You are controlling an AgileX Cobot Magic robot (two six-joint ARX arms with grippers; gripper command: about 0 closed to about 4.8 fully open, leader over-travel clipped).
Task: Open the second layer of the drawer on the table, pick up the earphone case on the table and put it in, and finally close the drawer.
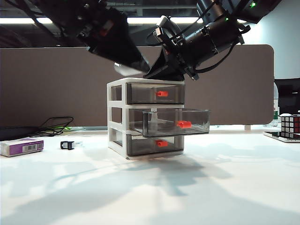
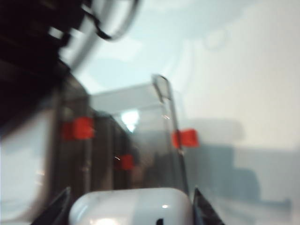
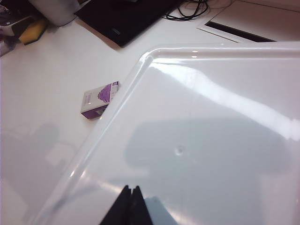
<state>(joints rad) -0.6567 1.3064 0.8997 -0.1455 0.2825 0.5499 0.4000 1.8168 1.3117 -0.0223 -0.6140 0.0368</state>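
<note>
Landmark: the drawer [image 1: 146, 118] unit, standing mid-way across the table [image 1: 187, 197]. The second layer [image 1: 176, 122] is pulled out toward the camera, its red-orange handle [image 1: 184, 124] well forward of the top and bottom drawers, both of which are pushed in. Left gripper [image 2: 129, 206] hangs above the unit's top, clamped on the earphone case [image 2: 131, 208], white and glossy between the two dark fingertips [image 2: 58, 206]; in the exterior view the case is only a pale patch [image 1: 126, 70] under the arm. Right gripper [image 3: 130, 206] sits on the unit's white top, fingers pressed together, nothing between them. Left of the unit on the table: a small black clip [image 1: 67, 145], then a purple-and-white box [image 1: 21, 146] further out, black cables [image 1: 56, 125] behind. Far right of the unit: a Rubik's cube [image 1: 290, 124], cut off by the frame edge. Brown divider panel [image 1: 51, 84] behind everything. Left wrist view is motion-blurred, drawer edges and handles smeared. Both arms crowd the space over the unit and hide its back edge.
</note>
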